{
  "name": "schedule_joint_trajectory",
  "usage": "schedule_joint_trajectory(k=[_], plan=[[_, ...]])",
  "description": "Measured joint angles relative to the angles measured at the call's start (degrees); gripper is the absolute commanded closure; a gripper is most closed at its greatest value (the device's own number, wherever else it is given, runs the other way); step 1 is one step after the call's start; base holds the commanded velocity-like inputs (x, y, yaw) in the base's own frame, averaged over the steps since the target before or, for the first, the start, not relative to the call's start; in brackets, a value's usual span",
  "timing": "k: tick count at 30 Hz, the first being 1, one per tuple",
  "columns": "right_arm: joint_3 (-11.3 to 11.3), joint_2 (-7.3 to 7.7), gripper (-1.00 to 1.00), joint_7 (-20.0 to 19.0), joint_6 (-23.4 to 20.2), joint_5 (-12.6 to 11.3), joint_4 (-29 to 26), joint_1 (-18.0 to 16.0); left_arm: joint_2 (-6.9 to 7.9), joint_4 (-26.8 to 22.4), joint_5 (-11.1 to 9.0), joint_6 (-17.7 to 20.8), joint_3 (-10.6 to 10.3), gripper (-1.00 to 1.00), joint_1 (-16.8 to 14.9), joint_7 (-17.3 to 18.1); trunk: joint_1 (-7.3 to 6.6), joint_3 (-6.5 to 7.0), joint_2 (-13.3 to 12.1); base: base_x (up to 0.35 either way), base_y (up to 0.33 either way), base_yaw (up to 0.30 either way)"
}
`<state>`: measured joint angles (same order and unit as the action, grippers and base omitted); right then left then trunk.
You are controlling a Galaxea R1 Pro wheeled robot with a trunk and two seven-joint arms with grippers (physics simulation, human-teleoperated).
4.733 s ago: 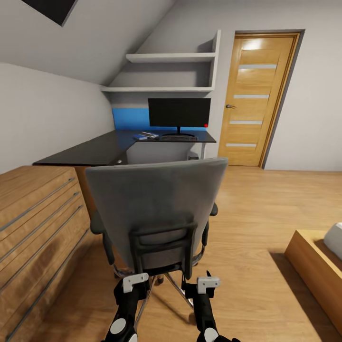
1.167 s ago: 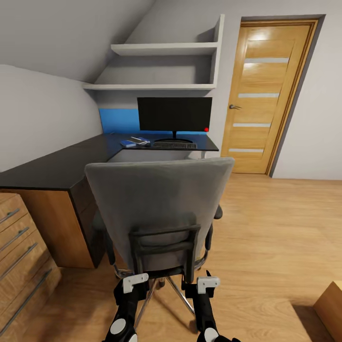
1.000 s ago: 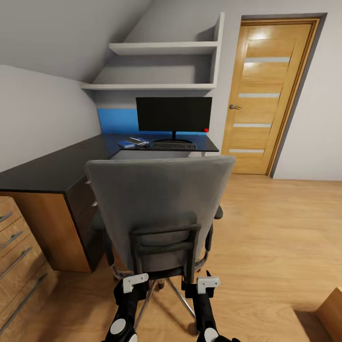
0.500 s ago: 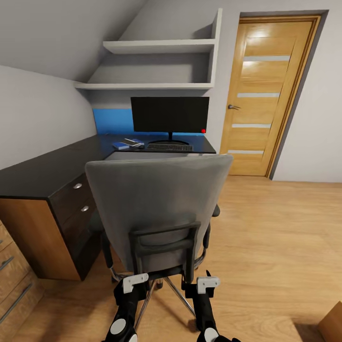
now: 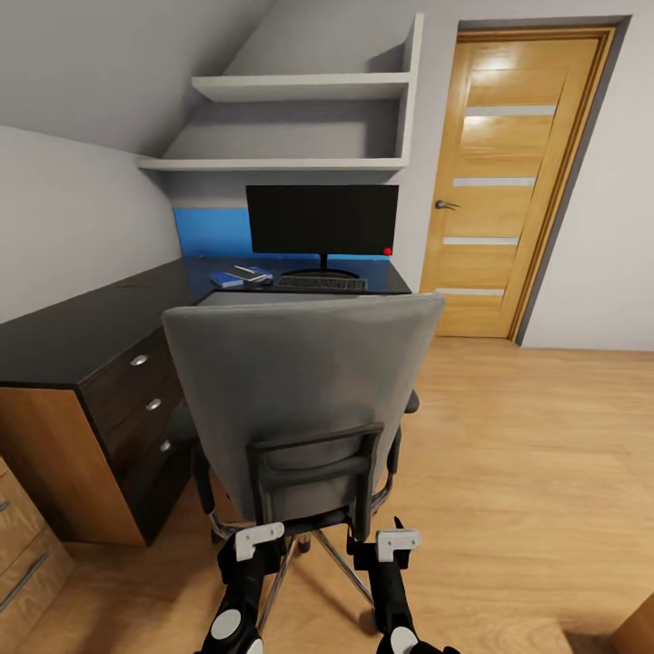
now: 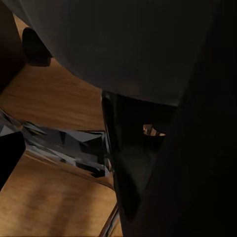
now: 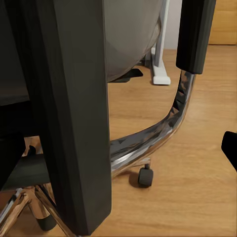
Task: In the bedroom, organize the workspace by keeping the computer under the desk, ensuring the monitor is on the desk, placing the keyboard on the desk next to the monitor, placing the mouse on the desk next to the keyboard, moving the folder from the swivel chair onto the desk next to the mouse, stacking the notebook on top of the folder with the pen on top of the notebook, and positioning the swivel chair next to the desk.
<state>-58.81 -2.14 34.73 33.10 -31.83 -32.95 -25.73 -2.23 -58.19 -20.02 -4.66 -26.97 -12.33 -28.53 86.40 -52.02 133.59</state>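
Head view takes in the bedroom from behind the chair (image 5: 300,400), whose tall grey back stands square in front of the robot and hides its seat. Beyond and to the left runs the black L-shaped desk (image 5: 82,331), its drawer unit (image 5: 136,400) with round silver knobs facing the chair's left side. A wooden door (image 5: 509,182) stands in the far wall at right, and two pale shelves (image 5: 291,127) hang above the desk's far end.

On that far end the monitor (image 5: 321,220) stands upright, black screen toward the robot, a red dot at its lower right corner. The keyboard (image 5: 321,283) lies just in front of its stand. Left of the keyboard lies the blue folder (image 5: 227,280) with a small dark-and-light thing on it — too small to tell apart as notebook or pen. The mouse I cannot make out.

Low in this view, the left gripper (image 5: 256,545) and right gripper (image 5: 392,545) sit just behind the chair's black back bracket (image 5: 313,472), beside its chrome base. Whether their fingers are spread or closed, or grip any part of the chair, I cannot tell — the wrist views give dark close-ups of the bracket, a chrome arm (image 7: 163,133) and a castor (image 7: 144,177) on the plank floor (image 7: 197,197).
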Motion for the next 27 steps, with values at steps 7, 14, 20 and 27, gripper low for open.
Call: schedule_joint_trajectory(k=[7, 14, 20, 27], plan=[[0.00, 0.00, -1.00, -0.01, -0.03, 0.03, 0.00, 0.00, 0.01, 0.00, 0.00, -0.01, 0.00, -1.00, 0.04, -0.03, 0.00, 0.00, 0.00, 0.134, 0.000, 0.000], [-0.03, 0.00, -1.00, -0.03, -0.08, 0.16, -0.01, -0.01, 0.00, 0.00, 0.18, -0.02, 0.00, -1.00, 0.05, -0.08, 0.00, 0.00, 0.00, 0.142, -0.108, 0.000], [-0.07, -0.01, -1.00, -0.06, -0.15, 0.25, -0.01, -0.01, -0.01, 0.03, -0.01, -0.01, -0.02, -1.00, 0.07, -0.09, 0.00, 0.00, 0.00, 0.163, -0.199, 0.000], [-0.12, -0.01, -1.00, -0.11, -0.25, 0.42, -0.02, -0.01, -0.01, 0.03, -0.03, 0.00, -0.04, -1.00, 0.09, -0.11, 0.00, 0.00, 0.00, 0.166, -0.173, 0.000]])
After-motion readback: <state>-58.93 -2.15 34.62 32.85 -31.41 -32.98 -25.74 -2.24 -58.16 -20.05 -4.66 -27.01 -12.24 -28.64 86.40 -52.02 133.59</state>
